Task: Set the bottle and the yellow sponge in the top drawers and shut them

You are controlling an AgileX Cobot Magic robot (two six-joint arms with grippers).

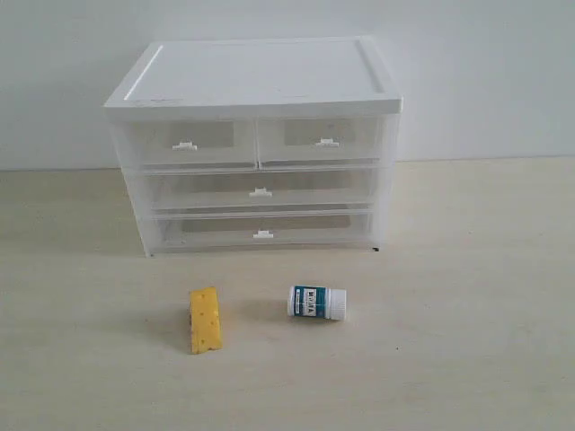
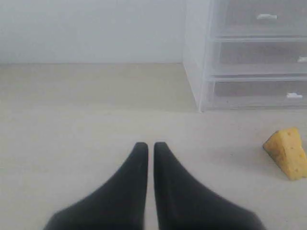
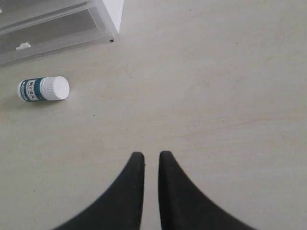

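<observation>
The white bottle (image 1: 317, 303) with a blue-teal label lies on its side on the table in front of the cabinet (image 1: 256, 81). The yellow sponge (image 1: 206, 320) lies to its left. Both top drawers, left (image 1: 193, 144) and right (image 1: 321, 139), are pushed in. Neither arm shows in the exterior view. My left gripper (image 2: 150, 144) hovers over bare table, shut and empty, with the sponge (image 2: 288, 152) well off to one side. My right gripper (image 3: 151, 154) is shut but for a thin slit and holds nothing; the bottle (image 3: 43, 89) lies well away from it.
Two full-width drawers (image 1: 260, 191) sit shut below the top pair. The cabinet stands at the back of the pale wooden table (image 1: 467, 269), against a white wall. The cabinet's lower corner (image 3: 108, 14) shows in the right wrist view.
</observation>
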